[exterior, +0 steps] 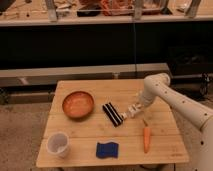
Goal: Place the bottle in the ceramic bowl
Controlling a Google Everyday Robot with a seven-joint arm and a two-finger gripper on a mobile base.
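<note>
Claw [132,110] is hanging low over the counter [100,89], slightly right of the frame's centre, at the end of the white arm [167,96] that is reaching in from the right edge. How far the claw is open: cannot tell. The bottle [125,115] is showing as a small pale shape at the claw's lower left tip; whether it is gripped or only touched cannot be told. Just left of it, a black bar with white stripes [113,114] is lying diagonally. The ceramic bowl [78,103] is sitting further left, well apart from the bottle, with nothing in it. A carrot [146,138] is lying below and right of the claw. A blue sponge [107,149] is resting at lower centre and a white cup [58,144] is standing at lower left.
</note>
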